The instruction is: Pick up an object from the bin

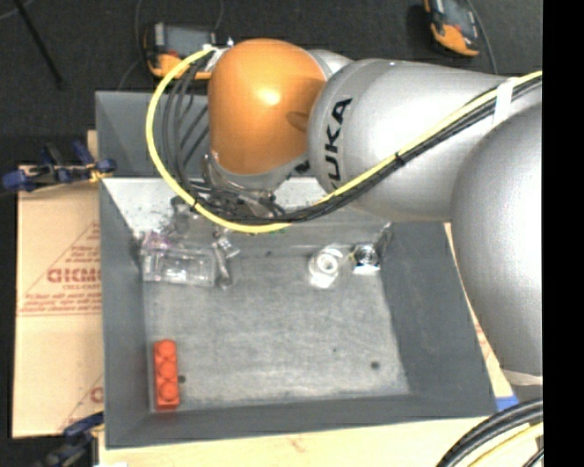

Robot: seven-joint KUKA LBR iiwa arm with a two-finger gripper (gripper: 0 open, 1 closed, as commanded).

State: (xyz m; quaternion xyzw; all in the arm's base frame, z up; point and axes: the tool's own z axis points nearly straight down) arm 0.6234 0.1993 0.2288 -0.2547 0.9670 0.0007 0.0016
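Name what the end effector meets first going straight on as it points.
Probably the clear plastic piece, upper left in the bin, just below the end effector; depth is unclear, so maybe bare floor.

Dark speckled floor; orange-black device top right, another top left.

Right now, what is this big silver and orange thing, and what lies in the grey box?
One camera looks down into a grey metal bin. The silver shape with the orange cap is a robot arm reaching in from the right. Its claw hangs below the cap, beside a clear plastic piece at the bin's far left; whether it holds anything I cannot tell. A white part, a shiny metal piece beside it and an orange-red block in the near left corner also lie there.
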